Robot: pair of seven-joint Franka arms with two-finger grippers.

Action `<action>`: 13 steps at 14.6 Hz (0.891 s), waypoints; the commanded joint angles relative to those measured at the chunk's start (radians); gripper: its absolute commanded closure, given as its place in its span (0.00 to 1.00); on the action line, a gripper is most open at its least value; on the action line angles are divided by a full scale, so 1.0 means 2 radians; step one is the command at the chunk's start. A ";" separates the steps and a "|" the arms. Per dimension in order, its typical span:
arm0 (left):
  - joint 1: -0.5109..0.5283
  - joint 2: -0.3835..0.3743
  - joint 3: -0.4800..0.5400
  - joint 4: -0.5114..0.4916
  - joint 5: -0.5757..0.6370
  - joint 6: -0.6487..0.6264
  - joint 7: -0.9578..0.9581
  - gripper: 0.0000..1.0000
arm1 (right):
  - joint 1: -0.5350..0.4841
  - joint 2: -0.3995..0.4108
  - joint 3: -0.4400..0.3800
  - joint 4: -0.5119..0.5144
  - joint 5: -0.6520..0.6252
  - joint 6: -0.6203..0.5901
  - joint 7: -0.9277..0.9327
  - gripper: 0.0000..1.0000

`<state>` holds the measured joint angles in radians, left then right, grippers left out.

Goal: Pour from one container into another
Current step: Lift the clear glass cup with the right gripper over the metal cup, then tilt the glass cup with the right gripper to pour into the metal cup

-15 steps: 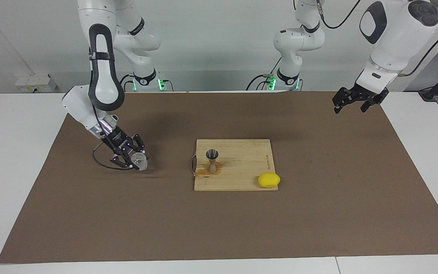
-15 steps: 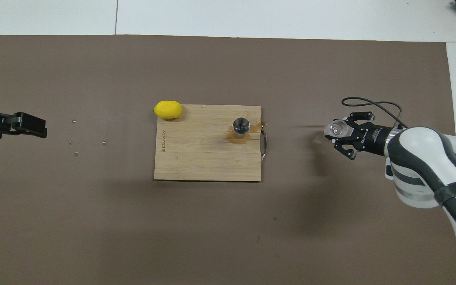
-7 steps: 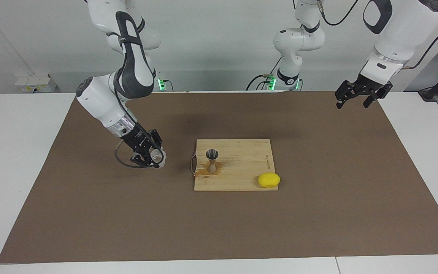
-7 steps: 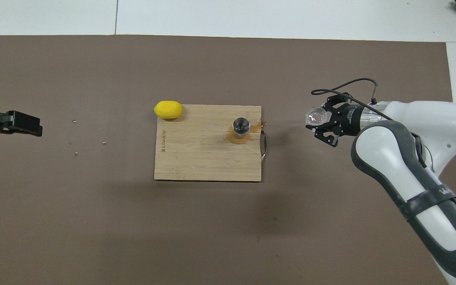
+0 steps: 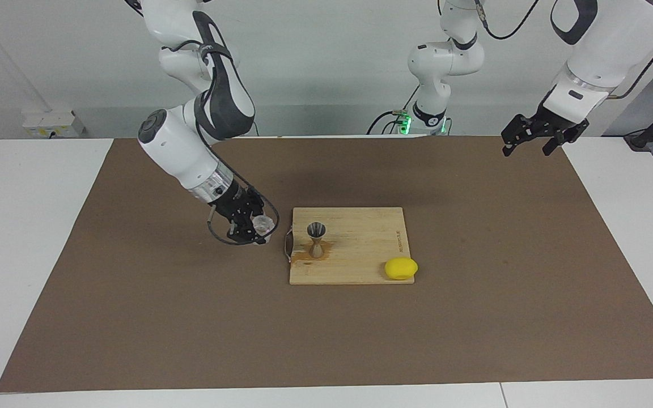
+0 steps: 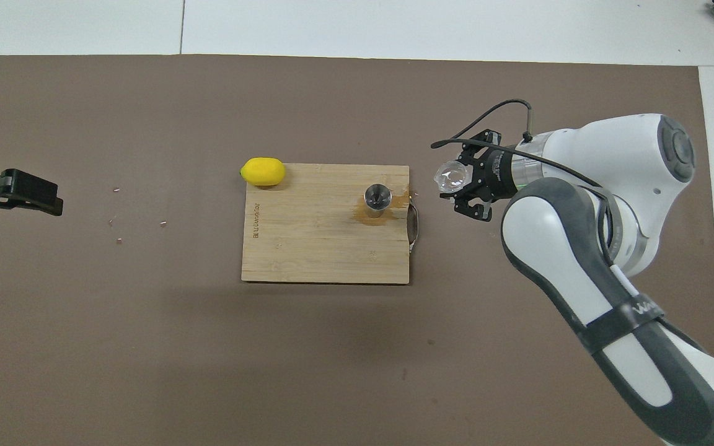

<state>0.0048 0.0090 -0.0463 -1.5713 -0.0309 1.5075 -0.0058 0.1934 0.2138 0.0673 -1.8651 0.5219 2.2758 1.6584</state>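
While its fingers clamp the small clear faceted glass tumbler (image 5: 262,225) for pouring, the right hand (image 5: 250,226) hangs beside the bamboo board (image 5: 360,266), near the upright silvery hourglass jigger (image 5: 316,239); the left hand (image 5: 536,136) waits, spread wide.

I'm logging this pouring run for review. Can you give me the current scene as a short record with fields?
right gripper: shut on the glass tumbler, in the air over the brown mat, beside the cutting board's handle end
left gripper: open, empty, waiting over the mat's side at the left arm's end
jigger: upright on the cutting board, in a brownish stain
lemon: at the board's corner
pour: not yet begun
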 commanded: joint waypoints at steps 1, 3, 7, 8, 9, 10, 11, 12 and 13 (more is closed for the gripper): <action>-0.005 -0.018 0.004 -0.025 -0.006 0.011 0.004 0.00 | 0.017 0.022 0.000 0.046 -0.052 -0.016 0.053 0.97; -0.003 -0.018 0.004 -0.025 -0.006 0.012 0.003 0.00 | 0.029 0.040 -0.001 0.079 -0.069 -0.040 0.062 0.96; -0.001 -0.018 0.004 -0.024 -0.006 0.012 0.003 0.00 | 0.048 0.057 0.000 0.110 -0.130 -0.053 0.091 0.95; 0.000 -0.018 0.003 -0.024 -0.006 0.013 0.002 0.00 | 0.051 0.059 -0.001 0.110 -0.138 -0.053 0.093 0.95; 0.001 -0.018 0.003 -0.024 -0.006 0.012 0.002 0.00 | 0.059 0.061 -0.001 0.113 -0.144 -0.053 0.093 0.95; 0.001 -0.018 0.003 -0.024 -0.006 0.012 0.002 0.00 | 0.064 0.063 -0.001 0.114 -0.149 -0.057 0.094 0.95; 0.002 -0.018 0.002 -0.024 -0.006 0.012 0.002 0.00 | 0.065 0.066 -0.001 0.115 -0.155 -0.062 0.094 0.95; 0.007 -0.018 0.002 -0.024 -0.006 0.015 0.002 0.00 | 0.067 0.067 -0.001 0.120 -0.161 -0.062 0.094 0.95; 0.008 -0.018 0.002 -0.024 -0.006 0.015 0.002 0.00 | 0.067 0.069 -0.001 0.123 -0.166 -0.062 0.097 0.95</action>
<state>0.0078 0.0024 -0.0440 -1.5835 -0.0317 1.5112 -0.0059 0.3242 0.3292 0.0677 -1.6688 0.2338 2.1795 1.8190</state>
